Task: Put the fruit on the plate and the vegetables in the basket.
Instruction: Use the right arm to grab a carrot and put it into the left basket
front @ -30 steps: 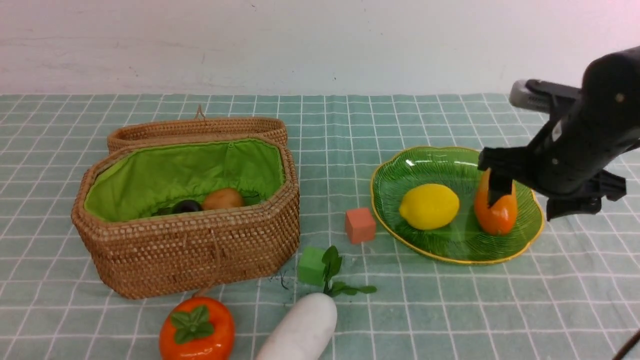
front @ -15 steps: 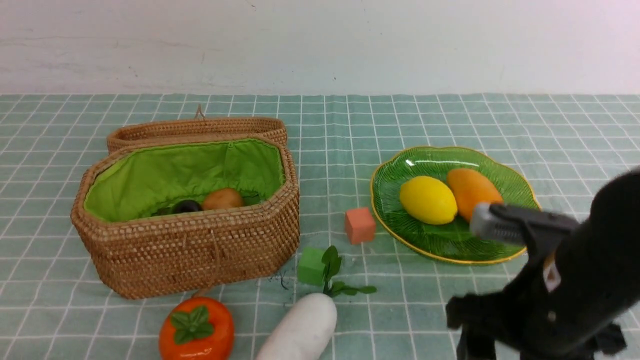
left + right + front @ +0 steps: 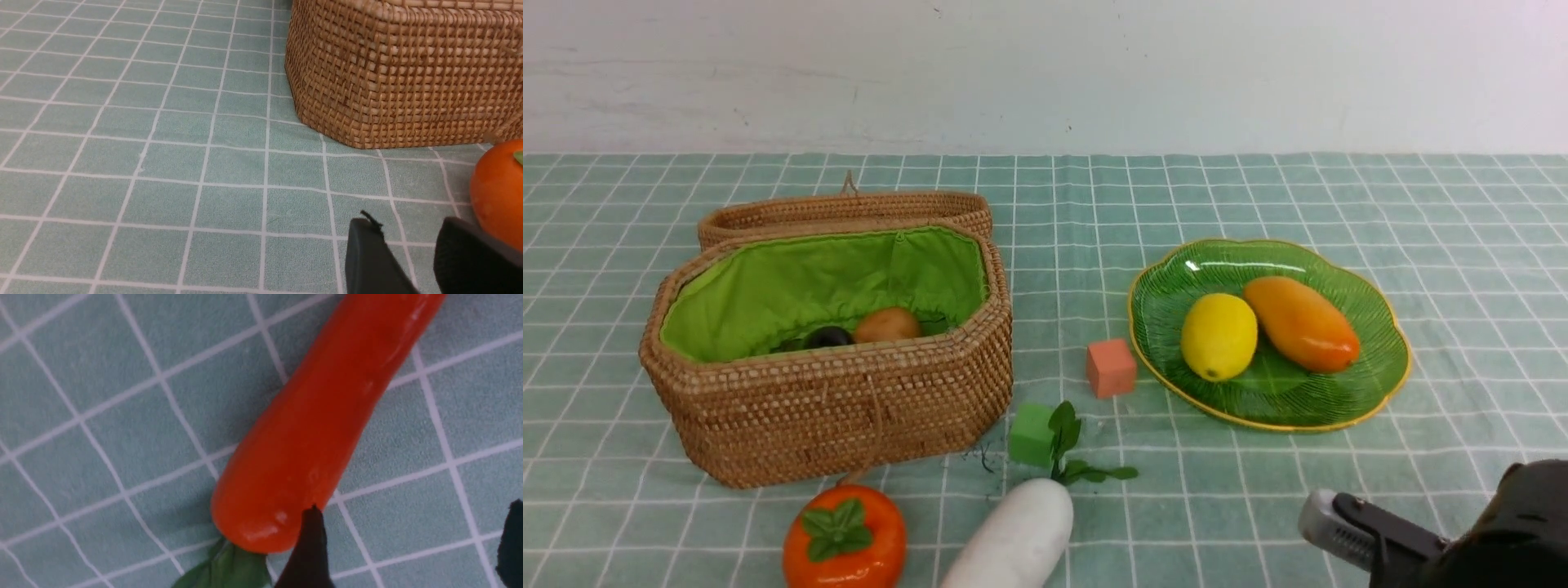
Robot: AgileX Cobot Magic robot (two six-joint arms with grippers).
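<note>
When compared with a second ago: right arm (image 3: 1494,539), withdrawn from above the plate (image 3: 1388,400) to the lower right corner of the front view. Mango (image 3: 1303,322), released and resting on the plate at right of centre; lemon (image 3: 1219,336), just beside, both turned from the earlier lie. Meaning for the task, as judged: two fruits placed, with attention probably passing to a vegetable. Right tool (image 3: 410,539): fingers spread wide, nothing grasped, just beside a red chili pepper (image 3: 310,437) with green stem (image 3: 237,567); chili on the tabletop (image 3: 461,416), outside the front view, still due for the basket (image 3: 849,416). Left tool (image 3: 408,232): fingers apart, nothing grasped. Basket, left half of the front view: tan potato (image 3: 887,325) and dark rounded vegetable, probably eggplant (image 3: 828,336), inside on green lining. Outstanding besides the chili: white radish (image 3: 1017,535), lower centre, for the basket; persimmon (image 3: 845,539), lower left, for the plate. Also present: pink cube (image 3: 1111,368) and green cube (image 3: 1031,435), near centre, outside both sorting groups. Brands, labels, writing: none legible.
</note>
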